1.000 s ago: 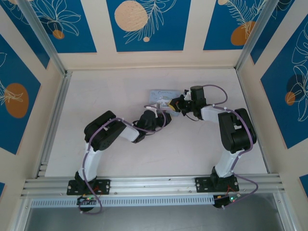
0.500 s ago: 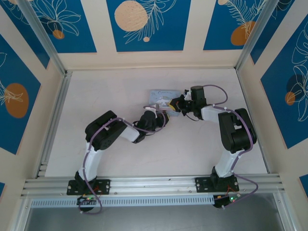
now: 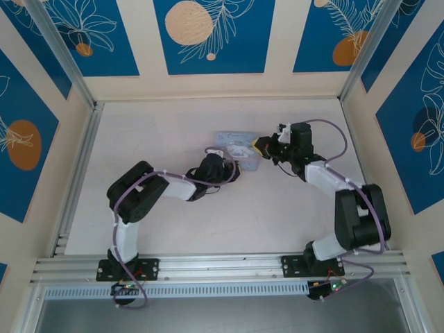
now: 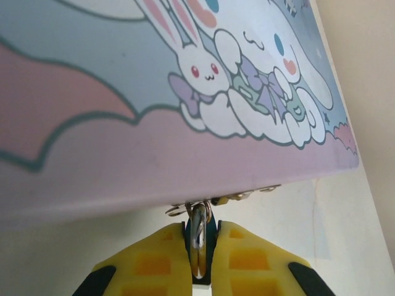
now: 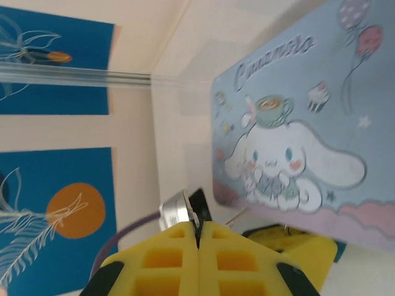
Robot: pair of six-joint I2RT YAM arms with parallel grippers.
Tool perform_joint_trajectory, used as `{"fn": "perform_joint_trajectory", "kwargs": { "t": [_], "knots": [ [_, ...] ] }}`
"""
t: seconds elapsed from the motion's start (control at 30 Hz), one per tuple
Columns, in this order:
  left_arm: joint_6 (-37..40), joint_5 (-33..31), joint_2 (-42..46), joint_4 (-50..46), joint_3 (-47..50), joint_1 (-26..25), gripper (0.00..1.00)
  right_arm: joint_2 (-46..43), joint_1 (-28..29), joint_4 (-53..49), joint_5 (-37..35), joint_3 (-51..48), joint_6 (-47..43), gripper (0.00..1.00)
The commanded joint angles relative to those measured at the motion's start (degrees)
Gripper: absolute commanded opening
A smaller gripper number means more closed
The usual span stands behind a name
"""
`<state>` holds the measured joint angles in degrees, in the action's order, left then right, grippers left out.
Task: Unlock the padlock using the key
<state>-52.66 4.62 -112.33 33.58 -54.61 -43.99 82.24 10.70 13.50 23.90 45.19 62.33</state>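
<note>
yellow left gripper [image 4: 201, 229] clamps the padlock [image 4: 199, 246] at six o'clock of the box [image 4: 185, 123]; right gripper [image 5: 199, 229] clenched, key apparently not inserted.

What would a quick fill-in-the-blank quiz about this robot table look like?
1. The small padlock hanging at the edge of the tin box is clamped by the ___ gripper.
2. Both grippers have chunky fingers coloured ___.
3. The right gripper has its jaws fully ___, with no gap between them.

Missing words: left (the left gripper); yellow; shut.
</note>
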Motion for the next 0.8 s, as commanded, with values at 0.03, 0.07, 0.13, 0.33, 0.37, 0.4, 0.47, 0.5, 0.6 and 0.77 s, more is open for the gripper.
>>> {"fn": "perform_joint_trajectory", "kwargs": {
  "t": [0.03, 0.07, 0.13, 0.33, 0.37, 0.4, 0.47, 0.5, 0.6, 0.77],
  "knots": [
    [-1.6, 3.4, 5.4, -6.0, -0.4, 2.3, 0.0, -8.2, 0.2, -0.3, 2.4, -8.6, 0.5, 0.0],
    [-2.1, 3.9, 6.1, -6.3, -0.1, 2.7, 0.0, -10.7, 0.3, -0.8, 2.4, -10.8, 0.7, 0.0],
    [-3.2, 4.4, 7.2, -6.7, 0.4, 3.3, 0.0, -15.6, 0.5, -2.3, 2.4, -14.6, 1.2, 0.0],
    [-7.9, 6.2, 8.1, -4.9, 0.9, 3.8, 0.0, -28.8, 3.0, -3.7, -0.7, -25.1, 7.5, 0.0],
    [-8.9, 6.6, 7.9, -4.0, 0.9, 3.8, 0.0, -30.1, 3.9, -3.1, -1.6, -26.6, 9.0, 0.0],
    [-10.0, 7.1, 7.8, -3.1, 1.0, 3.8, 0.0, -31.1, 4.9, -2.3, -2.6, -28.1, 10.3, 0.0],
    [-11.7, 7.8, 7.7, -1.5, 0.9, 3.7, 0.0, -31.8, 6.5, 0.0, -4.5, -30.3, 12.6, 0.0],
    [-12.4, 8.1, 7.8, -1.2, 0.8, 3.8, 0.0, -31.6, 7.3, 1.6, -5.2, -31.1, 13.3, 0.0],
    [-14.2, 8.7, 8.4, -0.8, 0.7, 3.8, 0.0, -29.4, 8.4, 4.4, -6.8, -31.4, 14.1, 0.0],
    [-17.6, 10.7, 9.5, 0.0, 1.0, 3.8, 0.0, -22.4, 9.0, 10.8, -7.2, -30.0, 14.7, 0.0]
  ]
}}
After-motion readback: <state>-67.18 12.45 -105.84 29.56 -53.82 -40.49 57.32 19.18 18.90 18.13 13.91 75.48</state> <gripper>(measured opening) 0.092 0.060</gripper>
